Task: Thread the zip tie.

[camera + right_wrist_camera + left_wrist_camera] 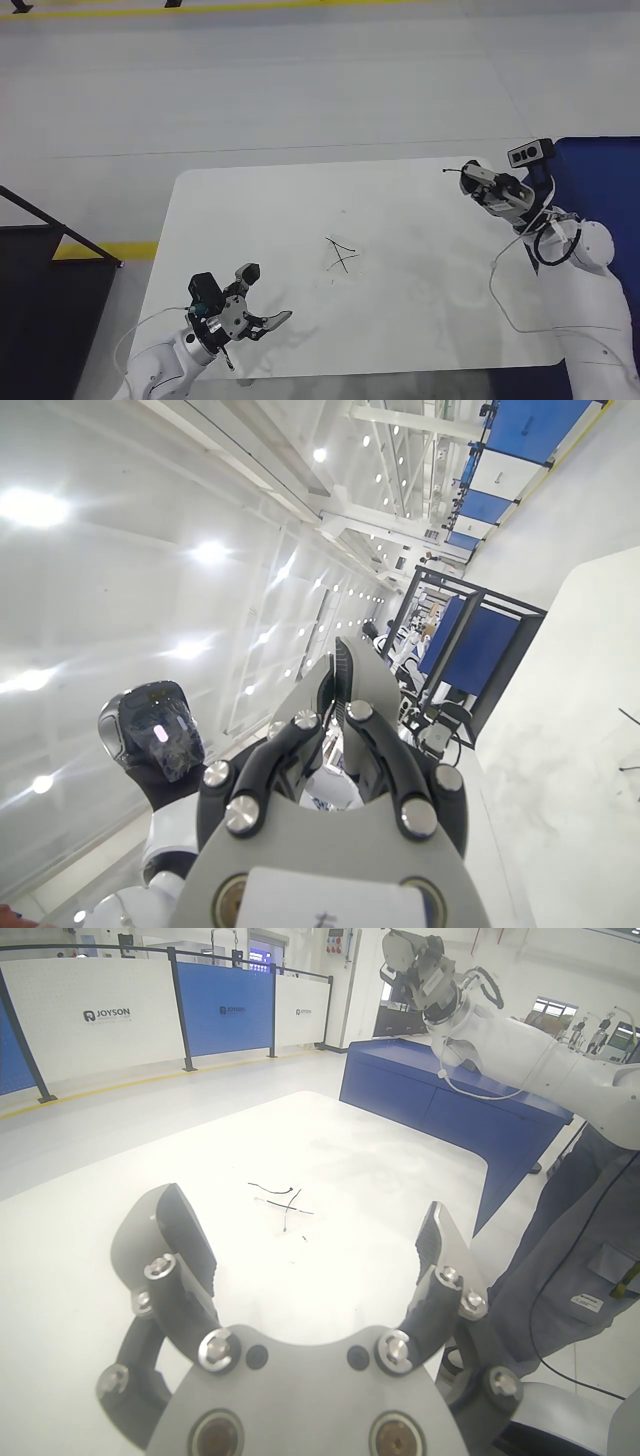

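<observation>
Top view: records thin black plastic zip ties [340, 256] lying crossed mid-way across the white table [430, 310], straight ahead of the nearer left gripper [268, 293], fingers spread wide, and well apart from the raised right gripper [466, 174], fingers pressed together.

Bright overhead lamps [30, 507] flare w/ glare, table [75, 1278] washed out, wrist-view edges fisheye-bent.

I am seeing the same logo with a short word beside it on three fence panels: the near white panel [106, 1015], the blue panel [232, 1009] and the far white panel [302, 1012]. A white label [330, 900] on my right gripper [336, 660] is showing one cut-off mark that I cannot read.
</observation>
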Robot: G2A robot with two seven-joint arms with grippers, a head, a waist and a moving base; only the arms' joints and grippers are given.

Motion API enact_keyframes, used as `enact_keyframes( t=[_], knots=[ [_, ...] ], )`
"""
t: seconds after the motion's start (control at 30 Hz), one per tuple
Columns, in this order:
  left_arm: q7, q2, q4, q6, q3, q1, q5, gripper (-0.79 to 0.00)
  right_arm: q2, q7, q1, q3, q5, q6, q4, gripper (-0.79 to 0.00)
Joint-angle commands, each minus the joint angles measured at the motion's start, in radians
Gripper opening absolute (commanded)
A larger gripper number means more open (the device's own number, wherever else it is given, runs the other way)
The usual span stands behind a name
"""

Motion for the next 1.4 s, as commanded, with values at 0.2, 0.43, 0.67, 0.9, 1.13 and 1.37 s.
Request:
enact_keyframes(
  t=[0.2, 0.43, 0.67, 0.9, 1.13, 1.37],
  knots=[
    [0.0, 0.0, 0.0, 0.0, 0.0, 0.0, 0.0, 0.0, 0.016, 0.13, 0.036, 0.016, -0.029, 0.033, 0.078, -0.785],
    [-0.027, 0.002, -0.026, 0.007, 0.006, -0.01, 0.049, 0.0, 0.016, 0.13, 0.036, 0.016, -0.029, 0.033, 0.078, -0.785],
    [-0.163, -0.007, -0.227, 0.129, 0.153, -0.13, 0.292, 0.0, 0.016, 0.13, 0.036, 0.016, -0.029, 0.033, 0.078, -0.785],
    [-0.454, -0.069, -0.088, 0.255, 0.476, -0.522, 0.391, 0.0, 0.016, 0.13, 0.036, 0.016, -0.029, 0.033, 0.078, -0.785],
    [-0.533, -0.093, -0.013, 0.32, 0.546, -0.605, 0.4, 0.0, 0.016, 0.13, 0.036, 0.016, -0.029, 0.033, 0.078, -0.785],
    [-0.533, -0.092, -0.009, 0.28, 0.564, -0.607, 0.417, 0.0, 0.016, 0.13, 0.036, 0.016, -0.029, 0.033, 0.078, -0.785]
  ],
)
